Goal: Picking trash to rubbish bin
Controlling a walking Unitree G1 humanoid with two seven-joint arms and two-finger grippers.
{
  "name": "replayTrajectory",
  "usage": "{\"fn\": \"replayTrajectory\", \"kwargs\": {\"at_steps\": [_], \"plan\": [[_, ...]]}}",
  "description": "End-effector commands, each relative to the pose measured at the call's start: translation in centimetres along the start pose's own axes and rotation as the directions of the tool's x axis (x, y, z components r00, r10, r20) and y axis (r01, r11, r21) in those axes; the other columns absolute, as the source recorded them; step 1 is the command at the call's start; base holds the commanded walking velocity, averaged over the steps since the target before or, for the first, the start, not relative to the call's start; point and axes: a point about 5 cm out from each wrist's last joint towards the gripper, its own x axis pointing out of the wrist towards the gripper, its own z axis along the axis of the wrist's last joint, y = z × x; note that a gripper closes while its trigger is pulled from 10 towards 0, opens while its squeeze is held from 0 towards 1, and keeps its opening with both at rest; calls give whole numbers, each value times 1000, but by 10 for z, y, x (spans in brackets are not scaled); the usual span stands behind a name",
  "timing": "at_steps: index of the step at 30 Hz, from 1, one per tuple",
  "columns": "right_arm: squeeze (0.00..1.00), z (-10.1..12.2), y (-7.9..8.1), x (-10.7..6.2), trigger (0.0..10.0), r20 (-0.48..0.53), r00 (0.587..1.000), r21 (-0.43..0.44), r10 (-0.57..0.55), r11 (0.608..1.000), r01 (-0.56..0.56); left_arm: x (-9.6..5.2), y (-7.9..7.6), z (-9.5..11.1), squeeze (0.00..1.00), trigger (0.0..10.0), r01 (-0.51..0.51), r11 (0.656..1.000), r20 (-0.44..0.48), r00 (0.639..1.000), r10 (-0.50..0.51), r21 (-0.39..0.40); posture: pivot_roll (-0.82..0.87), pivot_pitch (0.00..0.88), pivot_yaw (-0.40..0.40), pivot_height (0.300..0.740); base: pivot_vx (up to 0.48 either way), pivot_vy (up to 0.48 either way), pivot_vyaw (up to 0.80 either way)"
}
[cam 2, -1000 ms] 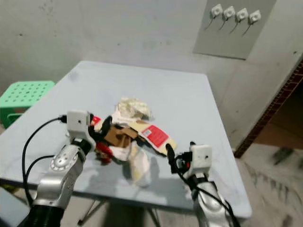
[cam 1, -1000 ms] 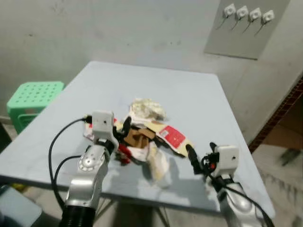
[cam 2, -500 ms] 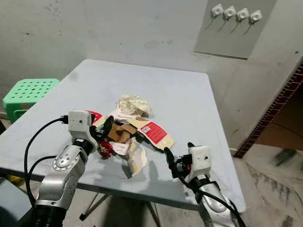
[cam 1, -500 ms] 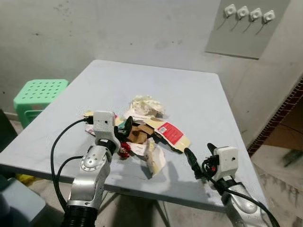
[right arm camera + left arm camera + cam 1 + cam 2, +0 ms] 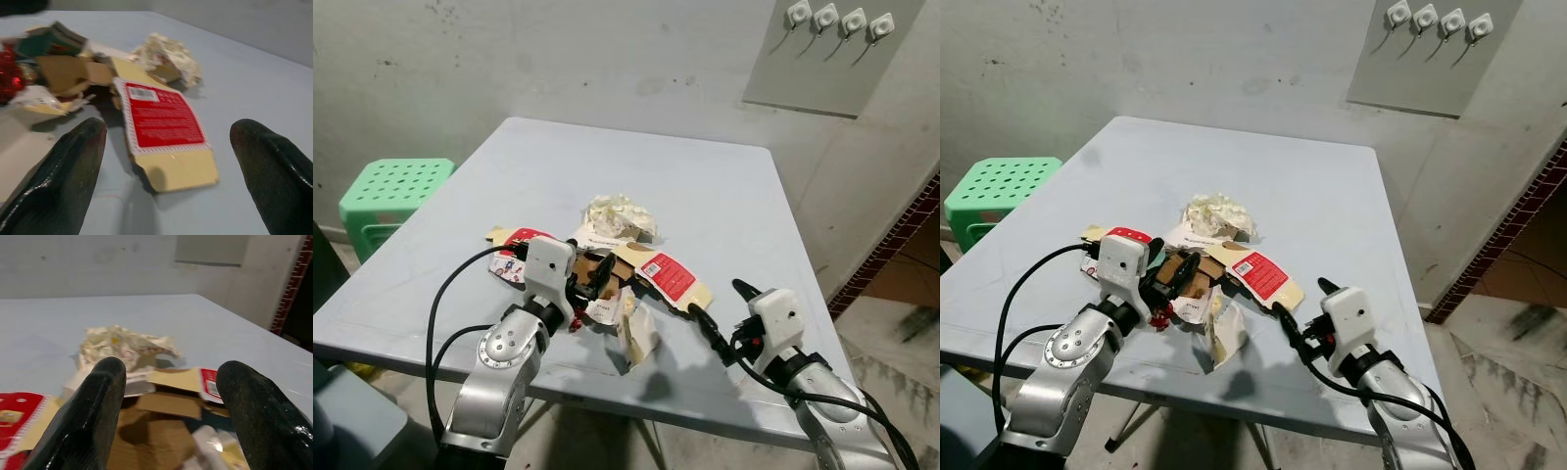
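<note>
A heap of trash lies mid-table: crumpled cream paper [image 5: 620,215], a flattened red-and-yellow carton [image 5: 672,280], brown cardboard scraps [image 5: 603,268], a white wrapper [image 5: 637,334] and a red carton [image 5: 513,260] at the left. My left gripper [image 5: 591,278] is open, low over the left side of the heap, with the brown cardboard [image 5: 156,431] between its fingers [image 5: 93,416]. My right gripper [image 5: 722,307] is open just right of the heap, facing the red-and-yellow carton [image 5: 164,115]. Its fingers [image 5: 63,181] hold nothing.
The pale blue table [image 5: 724,196] has its front edge close below both grippers. A green plastic stool [image 5: 396,191] stands left of the table. On the wall at the back right is a grey panel with white hooks [image 5: 832,20]. A brick wall edge [image 5: 901,235] is at the right.
The camera has shifted a little. My left gripper has moved rightward over the heap. My right gripper has edged closer to the red-and-yellow carton. The trash lies as before.
</note>
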Motion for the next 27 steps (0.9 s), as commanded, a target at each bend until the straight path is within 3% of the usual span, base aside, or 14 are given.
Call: {"fn": "replayTrajectory", "kwargs": {"at_steps": [1, 11, 19, 22, 27], "plan": [[0, 5, -1, 4, 10000, 6, 998, -15, 57, 998, -57, 0, -6, 4, 0, 10000, 32, 999, 10, 999, -32, 4, -29, 0, -74, 740, 0, 0, 0], [0, 9, 9, 15, 10000, 2, 986, -62, 165, 984, -165, -5, -18, -1, 0, 10000, 92, 996, -14, 996, -92, 11, -23, 0, -78, 740, 0, 0, 0], [0, 7, 16, 15, 10000, 1, 981, -54, 195, 979, -195, -6, -12, -2, 0, 10000, 72, 997, -28, 997, -72, 11, -26, 0, -75, 740, 0, 0, 0], [0, 9, 16, 14, 10000, 18, 984, -28, 178, 984, -177, -8, -3, 1, 0, 10000, 25, 1000, -29, 999, -25, 8, -25, 0, -74, 740, 0, 0, 0], [0, 7, 16, 11, 10000, 21, 985, -20, 169, 985, -169, -14, -4, 7, 0, 10000, 25, 999, -22, 999, -25, 31, -25, 0, -73, 740, 0, 0, 0]]}}
